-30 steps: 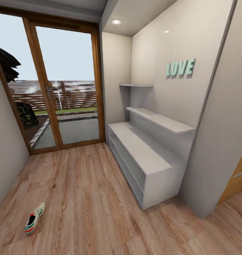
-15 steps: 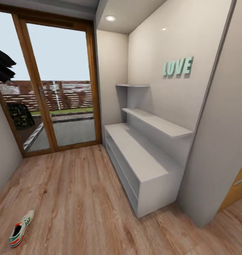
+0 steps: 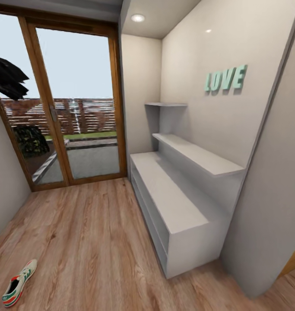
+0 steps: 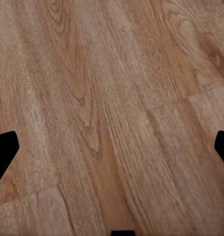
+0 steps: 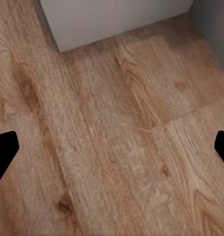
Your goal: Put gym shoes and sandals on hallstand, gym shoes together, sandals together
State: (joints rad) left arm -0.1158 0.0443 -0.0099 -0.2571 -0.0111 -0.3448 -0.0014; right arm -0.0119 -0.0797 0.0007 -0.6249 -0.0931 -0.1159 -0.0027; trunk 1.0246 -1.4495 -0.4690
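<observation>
One gym shoe (image 3: 18, 283), cream-white with green stripes and red patches, lies on the corridor floor (image 3: 91, 242) at the lower left of the head view. The light-grey hallstand (image 3: 173, 203) stands along the right wall under the teal "LOVE" letters (image 3: 225, 78), and its top and shelves are bare. The sandals are out of view. In the left wrist view my left gripper (image 4: 112, 152) is open over bare planks. In the right wrist view my right gripper (image 5: 112, 152) is open over the floor, near the foot of a light-grey panel (image 5: 116, 19).
A glass door with a wooden frame (image 3: 71, 108) closes the far end of the corridor. A grey wall (image 3: 272, 194) juts out just past the hallstand's near end, with a wooden door edge (image 3: 294, 259) beside it. Open floor lies between shoe and hallstand.
The whole head view has shifted, so the camera has moved. The gym shoe now sits lower and further left in the picture. Nothing on the floor or rack has been moved.
</observation>
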